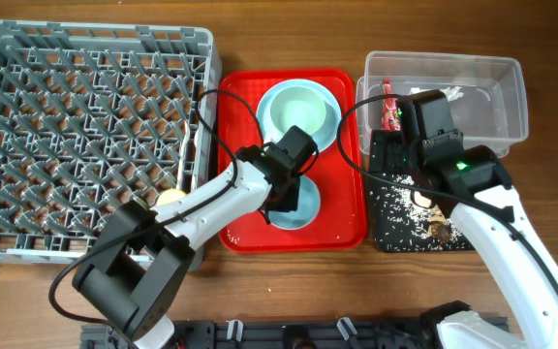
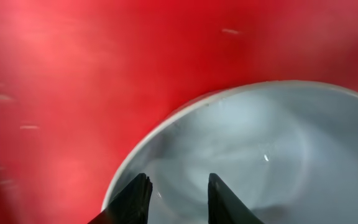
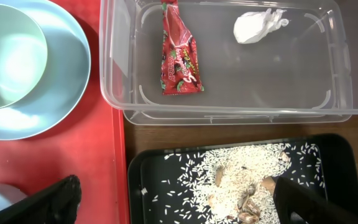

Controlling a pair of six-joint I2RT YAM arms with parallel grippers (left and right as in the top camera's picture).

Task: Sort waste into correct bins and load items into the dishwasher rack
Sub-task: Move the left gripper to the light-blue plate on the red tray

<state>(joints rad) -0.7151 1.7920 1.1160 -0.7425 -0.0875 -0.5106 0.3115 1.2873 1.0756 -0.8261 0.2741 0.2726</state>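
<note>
Overhead: bright, even, diffuse light; sharp throughout; only soft shadows on table [image 1: 356, 291]. Left wrist: heavy blur, red serving tray [image 2: 73, 74] smeared, pale streaks of glare; tiny glint on pale blue dish [image 2: 260, 143]. Right wrist: crisp, evenly lit; faint reflections along clear tub [image 3: 229, 115] walls; right pincer [image 3: 176, 183] dark, soft-edged at bottom corners.

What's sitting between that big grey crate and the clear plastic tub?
The flat red tray, carrying a pale blue plate with a bowl on it; the overhead view shows this.
</note>
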